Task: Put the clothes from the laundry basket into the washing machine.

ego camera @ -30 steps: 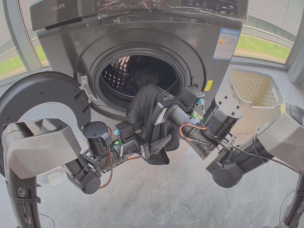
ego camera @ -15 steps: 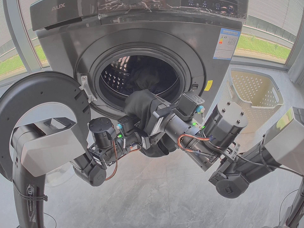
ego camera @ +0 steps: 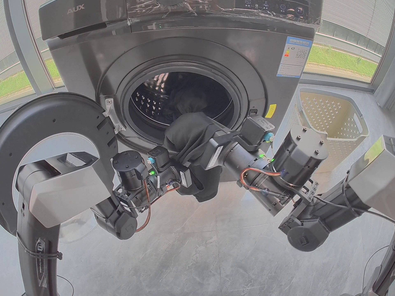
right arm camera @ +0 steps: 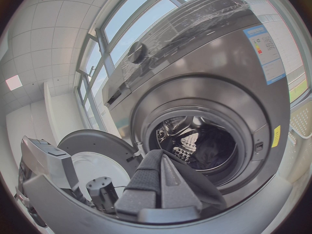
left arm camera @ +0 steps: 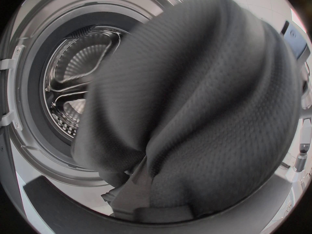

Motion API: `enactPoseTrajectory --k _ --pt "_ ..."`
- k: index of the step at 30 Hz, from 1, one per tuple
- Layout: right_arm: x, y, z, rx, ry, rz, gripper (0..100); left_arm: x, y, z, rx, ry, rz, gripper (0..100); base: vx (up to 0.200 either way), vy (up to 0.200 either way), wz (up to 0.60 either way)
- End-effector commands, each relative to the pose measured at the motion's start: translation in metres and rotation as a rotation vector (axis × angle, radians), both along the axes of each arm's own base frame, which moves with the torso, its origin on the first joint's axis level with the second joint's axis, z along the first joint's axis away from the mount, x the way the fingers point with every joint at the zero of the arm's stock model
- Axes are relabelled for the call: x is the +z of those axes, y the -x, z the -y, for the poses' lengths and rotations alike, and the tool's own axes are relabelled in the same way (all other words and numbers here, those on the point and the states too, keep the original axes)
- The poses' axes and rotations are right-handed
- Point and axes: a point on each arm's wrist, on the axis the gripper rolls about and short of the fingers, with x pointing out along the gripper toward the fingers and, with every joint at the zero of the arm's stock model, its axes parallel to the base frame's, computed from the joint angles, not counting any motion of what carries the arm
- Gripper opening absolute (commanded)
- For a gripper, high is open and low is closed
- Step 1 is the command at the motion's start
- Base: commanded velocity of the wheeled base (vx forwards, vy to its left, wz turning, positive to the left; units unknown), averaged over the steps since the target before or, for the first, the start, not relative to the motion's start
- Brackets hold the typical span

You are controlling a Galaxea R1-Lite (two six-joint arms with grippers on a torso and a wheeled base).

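Observation:
The grey washing machine (ego camera: 263, 54) stands with its round door (ego camera: 53, 120) swung open to the left. Dark clothes (ego camera: 193, 97) lie in the drum (right arm camera: 182, 137). A black garment (ego camera: 191, 132) is bunched against the lower rim of the opening, its tail hanging just below. My right gripper (right arm camera: 161, 182) is shut on the black garment (right arm camera: 195, 179), holding it at the rim from the right. My left gripper (ego camera: 190, 181) is pressed into the lower part of the garment (left arm camera: 201, 98), which hides it. The cream laundry basket (ego camera: 333, 120) stands to the machine's right.
The open door juts out beside my left arm. The basket (right arm camera: 302, 137) stands against the window wall and looks empty inside. Bare grey floor (ego camera: 214, 251) lies below both arms.
The garment's hanging tail has been gathered up and bunched closer to the opening. My left gripper moved forward and left into the cloth. The right arm dipped, then rose toward the rim again.

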Motion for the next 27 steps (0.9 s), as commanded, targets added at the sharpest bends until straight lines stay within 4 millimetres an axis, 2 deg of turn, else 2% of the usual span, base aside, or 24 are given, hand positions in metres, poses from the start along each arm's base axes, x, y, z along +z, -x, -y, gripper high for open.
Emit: enactPoseTrajectory --k 1,7,13,17,19,20,21,27 --pt "0.002 -0.007 0.021 -0.050 0.000 -0.013 0 0.010 -0.003 -0.011 0.038 0.026 0.014 0 0.000 0.000 0.00" --pt "-0.022 -0.011 0.042 -0.097 0.056 -0.088 0 0.032 0.003 -0.019 0.057 0.071 0.036 0 0.000 0.000 0.00" --pt "-0.046 -0.012 0.041 -0.095 0.106 -0.159 0 0.052 0.020 -0.023 0.045 0.088 0.049 0 0.000 0.000 0.00" --pt "-0.066 -0.016 0.034 -0.088 0.140 -0.193 0 0.065 0.040 -0.028 0.031 0.092 0.051 0 0.000 0.000 0.00" --pt "-0.067 -0.016 0.034 -0.088 0.141 -0.194 0 0.066 0.041 -0.028 0.029 0.093 0.050 0 0.000 0.000 0.00" --pt "-0.072 -0.018 0.029 -0.080 0.145 -0.197 0 0.072 0.053 -0.032 0.023 0.096 0.045 0 0.000 0.000 0.00" --pt "-0.072 -0.018 0.027 -0.077 0.142 -0.193 0 0.073 0.056 -0.033 0.022 0.096 0.044 0 0.000 0.000 0.00" --pt "-0.064 -0.014 0.022 -0.058 0.121 -0.163 0 0.073 0.064 -0.037 0.023 0.087 0.033 0 0.000 0.000 0.00"
